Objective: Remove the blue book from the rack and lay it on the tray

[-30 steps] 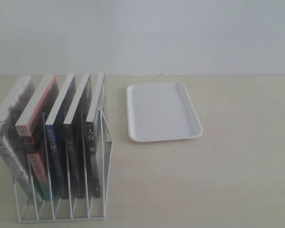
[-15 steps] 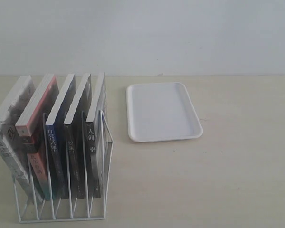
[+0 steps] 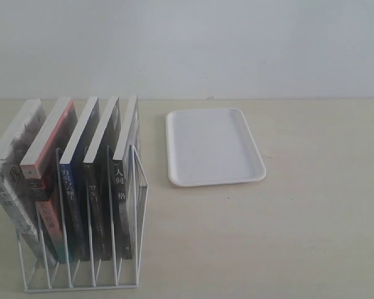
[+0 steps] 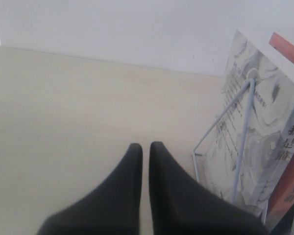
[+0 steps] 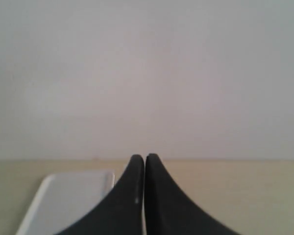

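The white wire rack [image 3: 132,218] stands at the front left of the table and holds several upright books. The blue book [image 3: 73,187], with a blue spine and white characters, sits in the middle slot between a red-spined book [image 3: 45,180] and a black-spined one [image 3: 95,187]. The white tray [image 3: 212,146] lies flat and bare to the right of the rack. Neither gripper shows in the exterior view. My left gripper [image 4: 145,146] is shut with nothing in it, beside the rack's outer wire [image 4: 242,142] and a grey-white book [image 4: 257,122]. My right gripper [image 5: 144,157] is shut, with the tray's corner [image 5: 73,196] beside it.
The table is pale wood [image 3: 299,237] with a white wall [image 3: 187,43] behind it. Open tabletop runs right of the tray and in front of it. The rack's last slot, on the tray side, holds a black-spined book.
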{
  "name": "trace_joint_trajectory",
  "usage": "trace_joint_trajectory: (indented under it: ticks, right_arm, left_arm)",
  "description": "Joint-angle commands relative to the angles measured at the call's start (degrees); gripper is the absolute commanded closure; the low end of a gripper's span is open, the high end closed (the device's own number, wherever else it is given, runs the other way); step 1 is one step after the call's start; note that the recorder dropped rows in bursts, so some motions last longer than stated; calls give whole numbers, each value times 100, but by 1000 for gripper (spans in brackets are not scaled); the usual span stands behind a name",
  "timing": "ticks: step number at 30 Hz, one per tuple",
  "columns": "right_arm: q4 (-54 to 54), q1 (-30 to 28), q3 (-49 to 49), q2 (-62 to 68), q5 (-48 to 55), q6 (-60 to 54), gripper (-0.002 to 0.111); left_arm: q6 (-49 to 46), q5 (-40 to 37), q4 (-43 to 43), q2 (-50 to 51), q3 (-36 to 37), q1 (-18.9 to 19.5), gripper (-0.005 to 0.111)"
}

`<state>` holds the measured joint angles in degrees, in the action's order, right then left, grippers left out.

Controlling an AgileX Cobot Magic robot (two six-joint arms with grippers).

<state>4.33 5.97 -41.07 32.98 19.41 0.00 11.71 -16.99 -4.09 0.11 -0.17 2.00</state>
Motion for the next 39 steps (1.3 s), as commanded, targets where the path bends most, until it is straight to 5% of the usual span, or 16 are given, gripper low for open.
trace_joint_trajectory:
  ticks: [1, 5, 14, 24, 32, 36, 39]
  right_arm:
    - [160, -8, -900, 831, 2010, -160, 108]
    - [696, -8, -1340, 1586, 3393, -447, 108]
    - [1599, 236, -1367, 2296, 4567, -781, 108]
    - [1400, 2412, -1367, 2348, 3143, 330, 108]
    - [-125, 4136, -1367, 3257, 3157, 1532, 108]
    - [-658, 4652, -1706, 3740, 2943, 2165, 107]
    - [-869, 4720, -2332, 4169, 3525, 2495, 94]
  left_arm:
    - [-27, 4, -22, -11, 17, 18, 102]
    - [-27, 4, -22, -11, 17, 18, 102]
    - [-27, 4, -22, -11, 17, 18, 102]
    - [-27, 4, -22, -11, 17, 18, 102]
    - [-27, 4, -22, -11, 17, 18, 102]
    - [-27, 4, -22, -11, 17, 18, 102]
    - [-27, 4, -22, -11, 17, 18, 102]
